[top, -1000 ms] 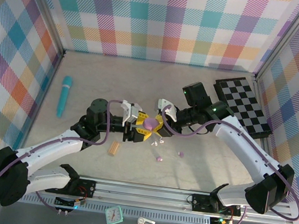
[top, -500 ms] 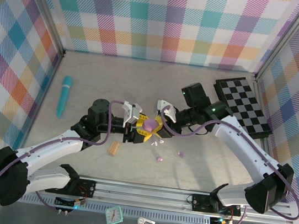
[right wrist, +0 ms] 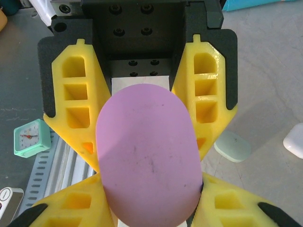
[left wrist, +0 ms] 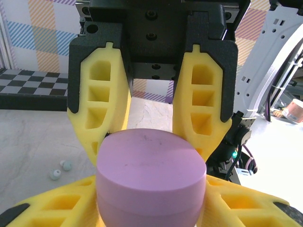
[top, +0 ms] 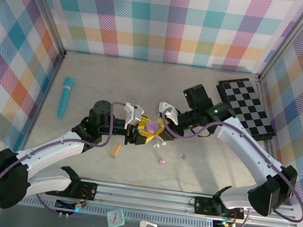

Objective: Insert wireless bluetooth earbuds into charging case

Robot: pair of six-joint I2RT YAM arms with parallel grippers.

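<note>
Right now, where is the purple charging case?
The purple case is mid-table in the top view, held by the right gripper, with the left gripper's jaws around it but not yet closed, just beyond the loose earbuds.

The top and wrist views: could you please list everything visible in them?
purple case: one, purple, between both grippers
white earbuds: two, white, table just beside that case
purple earbuds: two, purple, table nearer the arm bases
green earbuds: two, pale green, table, left wrist view
green case: one, pale green, table, right wrist view
white case: one, white, right wrist view's edge
ribbed block: one, tan, by left arm
tube: one, teal, far left
checkerboard: one, black-and-white, far right
clock: one, teal, near rail
left gripper: one, yellow, part open around purple case
right gripper: one, yellow, shut on purple case
</note>
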